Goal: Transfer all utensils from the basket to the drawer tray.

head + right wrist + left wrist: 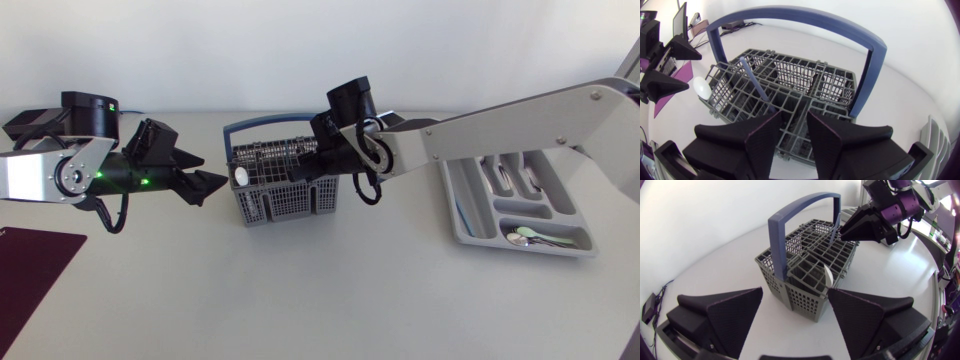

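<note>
The grey mesh basket (280, 200) with a blue handle (265, 127) stands mid-table. A white spoon (241, 177) pokes from its left compartment, also seen in the left wrist view (828, 275) and the right wrist view (702, 89). A blue-handled utensil (756, 84) leans in a compartment just beside my right gripper. That right gripper (308, 168) hovers over the basket's right side, open by a narrow gap (793, 120) with nothing seen between its fingers. My left gripper (212, 188) is wide open just left of the basket (805, 280). The grey drawer tray (470, 200) lies at the right.
The tray holds a spoon (522, 238) in its front slot and other cutlery (515, 178) in the long slots. A dark purple mat (30, 270) lies at the table's front left corner. Bare table spreads in front of the basket.
</note>
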